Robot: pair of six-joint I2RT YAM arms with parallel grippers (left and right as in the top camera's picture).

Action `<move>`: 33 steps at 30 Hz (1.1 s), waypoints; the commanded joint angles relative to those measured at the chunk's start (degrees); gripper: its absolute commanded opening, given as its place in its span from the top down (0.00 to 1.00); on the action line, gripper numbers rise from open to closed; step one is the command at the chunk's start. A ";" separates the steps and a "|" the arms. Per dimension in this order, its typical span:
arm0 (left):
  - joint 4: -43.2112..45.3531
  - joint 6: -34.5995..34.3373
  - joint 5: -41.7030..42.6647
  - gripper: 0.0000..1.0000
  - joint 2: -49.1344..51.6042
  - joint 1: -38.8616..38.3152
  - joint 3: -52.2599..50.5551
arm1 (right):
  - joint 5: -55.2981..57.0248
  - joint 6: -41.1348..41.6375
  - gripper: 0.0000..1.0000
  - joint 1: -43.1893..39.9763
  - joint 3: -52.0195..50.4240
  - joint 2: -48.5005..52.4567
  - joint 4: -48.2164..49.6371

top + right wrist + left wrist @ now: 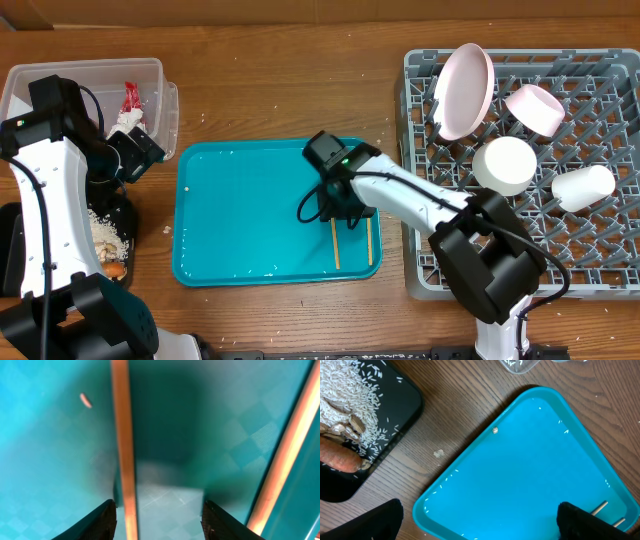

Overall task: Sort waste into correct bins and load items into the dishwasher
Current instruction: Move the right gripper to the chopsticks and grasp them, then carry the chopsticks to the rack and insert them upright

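Two wooden chopsticks (336,245) lie side by side on the teal tray (250,215) at its right end. My right gripper (345,208) is open, low over their far ends. In the right wrist view one chopstick (123,445) runs between the fingers (160,520), close to the left one, and the other chopstick (285,455) lies outside to the right. My left gripper (145,150) is open and empty (477,527), held between the clear tub (60,75) and the teal tray. The tub holds a red wrapper (130,97) and a white wrapper (124,120). The black tray (118,215) holds rice scraps (350,405) and a carrot piece (337,457).
The grey dish rack (620,250) at the right holds a plate (465,90), a bowl (533,108) and two cups (505,165), (583,187). Loose rice grains lie on the teal tray (530,460) and on the wood beside it. My left arm covers part of the black tray.
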 commanded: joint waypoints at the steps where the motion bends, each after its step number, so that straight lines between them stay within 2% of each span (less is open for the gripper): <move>1: -0.11 -0.59 0.22 0.00 0.22 -0.07 0.50 | 3.06 0.98 0.43 2.51 -0.46 3.61 0.31; 5: -0.09 -0.57 0.22 0.00 0.22 -0.07 0.50 | 4.61 0.98 0.43 3.69 -0.37 3.61 0.17; 7: -0.09 -0.57 0.22 0.00 0.22 -0.07 0.50 | 4.76 1.01 0.47 4.00 -0.37 3.61 0.15; 9: -0.11 -0.57 0.22 0.00 0.22 -0.07 0.50 | 4.81 1.79 0.54 4.09 -0.37 3.61 -0.07; 11: -0.11 -0.57 0.22 0.00 0.22 -0.07 0.50 | 4.79 2.51 0.69 4.09 -0.37 3.61 -0.28; 15: -0.11 -0.57 0.22 0.00 0.22 -0.07 0.50 | 4.81 2.67 0.78 4.09 -0.22 3.61 -0.81; 19: -0.09 -0.57 0.22 0.00 0.22 -0.07 0.50 | 5.42 5.35 0.96 4.09 1.62 3.58 -3.78; 28: -0.11 -0.57 0.22 0.00 0.22 -0.07 0.50 | 5.01 6.95 0.96 2.97 11.74 1.44 -13.29; 33: -0.11 -0.59 0.22 0.00 0.22 -0.07 0.50 | 6.97 6.69 0.96 -0.20 17.59 -3.56 -19.10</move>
